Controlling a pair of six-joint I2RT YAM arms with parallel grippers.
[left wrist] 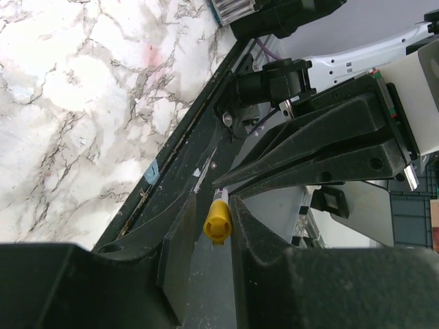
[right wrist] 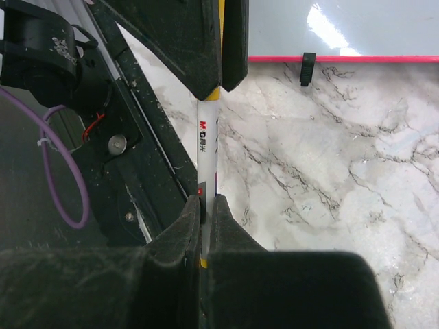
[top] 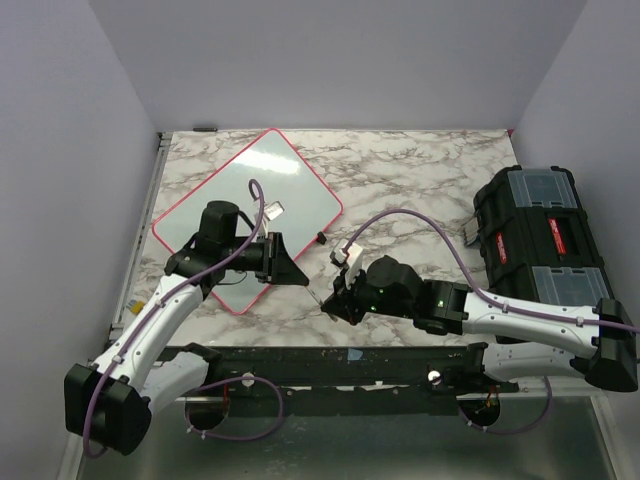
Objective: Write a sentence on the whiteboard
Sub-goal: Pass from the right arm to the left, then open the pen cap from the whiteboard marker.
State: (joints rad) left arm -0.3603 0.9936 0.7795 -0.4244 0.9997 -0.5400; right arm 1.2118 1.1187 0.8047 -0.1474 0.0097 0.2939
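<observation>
Whiteboard (top: 270, 175) just behind left gripper (top: 303, 277), narrow around marker (right wrist: 207, 137) in right gripper (right wrist: 204, 203)'s grip.

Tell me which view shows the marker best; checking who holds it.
Right wrist: the marker runs from the right hand gripping it up into the left hand. Left wrist shows only its yellow end; top, a sliver.

Top view: bright, even, diffuse overhead light. Soft faint shadows under arms on marble tabletop (top: 400, 170). Focus sharp throughout.
Right wrist view: white glare streak on whiteboard (right wrist: 384, 27). Print on marker (right wrist: 206, 137) legible. Right gripper (right wrist: 204, 204) dark, soft at bottom edge.
Left wrist view: marble tabletop washed out upper left. Left gripper (left wrist: 214, 202) underexposed, blurred near lens.
</observation>
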